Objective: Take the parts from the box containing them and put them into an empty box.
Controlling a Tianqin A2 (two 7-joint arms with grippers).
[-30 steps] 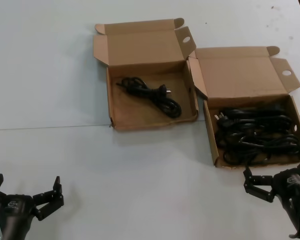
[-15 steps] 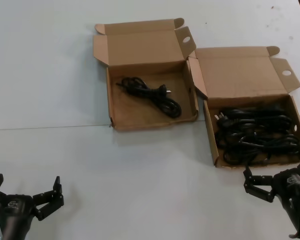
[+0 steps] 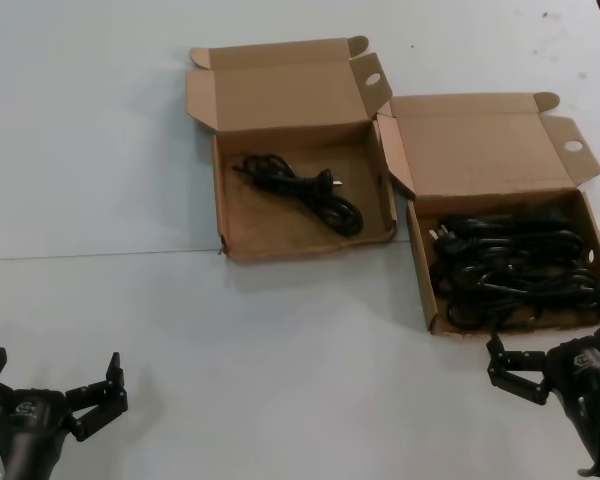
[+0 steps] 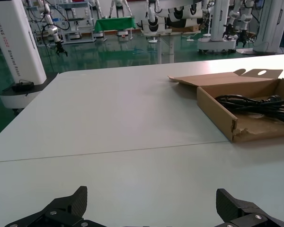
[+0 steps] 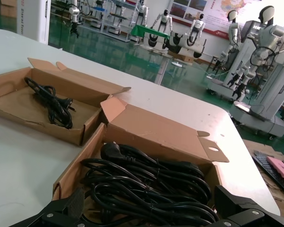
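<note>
The wider box containing the parts stands at the right with its lid folded back, filled with several coiled black power cables. To its left stands the squarer box with a dented front wall, and one black cable lies inside it. My right gripper is open at the front wall of the full box, its fingers short of the cables. My left gripper is open over bare table at the near left, holding nothing.
The white table spreads around both boxes, and a seam line crosses it just in front of the squarer box. Both open lids lie back toward the far side. The squarer box shows far off in the left wrist view.
</note>
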